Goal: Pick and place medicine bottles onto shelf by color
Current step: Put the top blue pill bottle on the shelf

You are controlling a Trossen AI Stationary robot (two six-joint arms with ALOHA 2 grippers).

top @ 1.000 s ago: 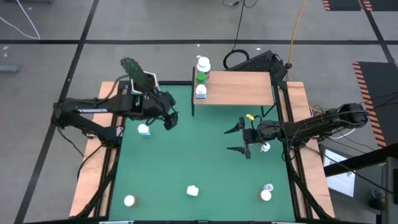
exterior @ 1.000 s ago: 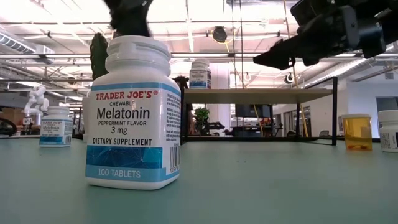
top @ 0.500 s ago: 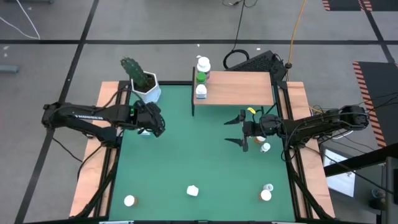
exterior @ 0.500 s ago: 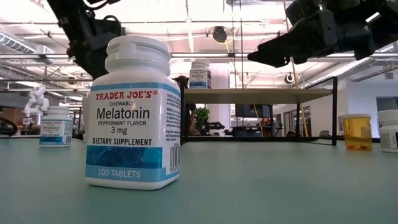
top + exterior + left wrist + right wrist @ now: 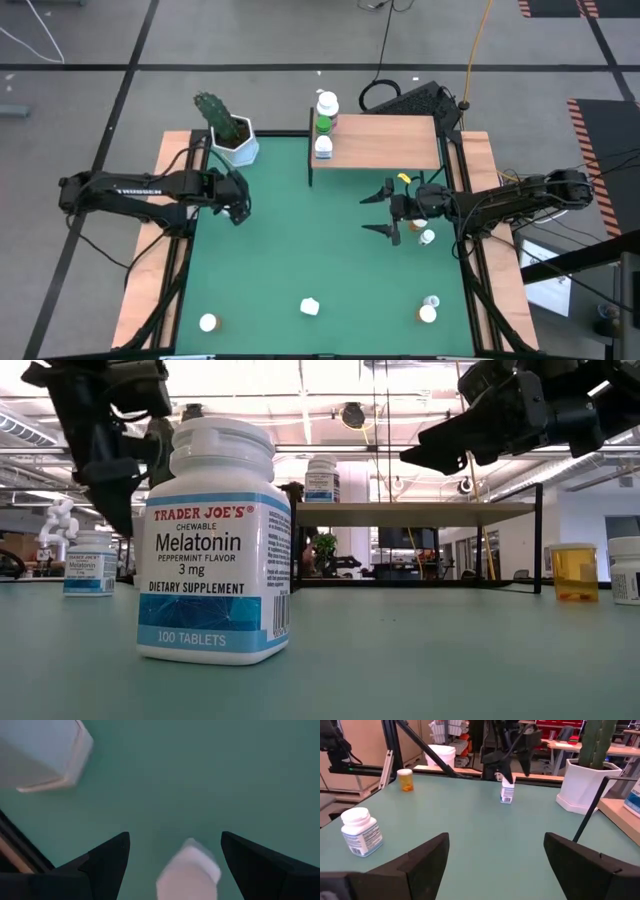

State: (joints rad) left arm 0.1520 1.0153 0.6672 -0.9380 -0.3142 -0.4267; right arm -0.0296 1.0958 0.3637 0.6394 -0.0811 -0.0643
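Note:
My left gripper [image 5: 175, 837] is open and points steeply down over a small white-capped bottle [image 5: 189, 872] with a blue label [image 5: 507, 792], which stands on the green mat near the table's left edge. A finger stands on either side of the cap, clear of it. In the high view my left gripper [image 5: 238, 207] hides this bottle. My right gripper [image 5: 378, 212] hangs open and level above the mat, in front of the shelf [image 5: 385, 142]. On the shelf's left end stand three bottles: a white one [image 5: 327, 103], a green one [image 5: 323, 124] and a white one [image 5: 323, 147].
A white pot with a cactus [image 5: 235, 140] stands at the far left, close to my left gripper. Loose bottles [image 5: 427, 237] stand along the near edge [image 5: 208, 322] [image 5: 310, 307] [image 5: 428, 313] and under my right arm. The mat's middle [image 5: 300, 240] is bare.
My left gripper has drawn back from beside the cactus toward the table's left edge and come down, tipping to point more steeply down. It now hangs over the blue-labelled bottle and stays open. The bottle has not moved.

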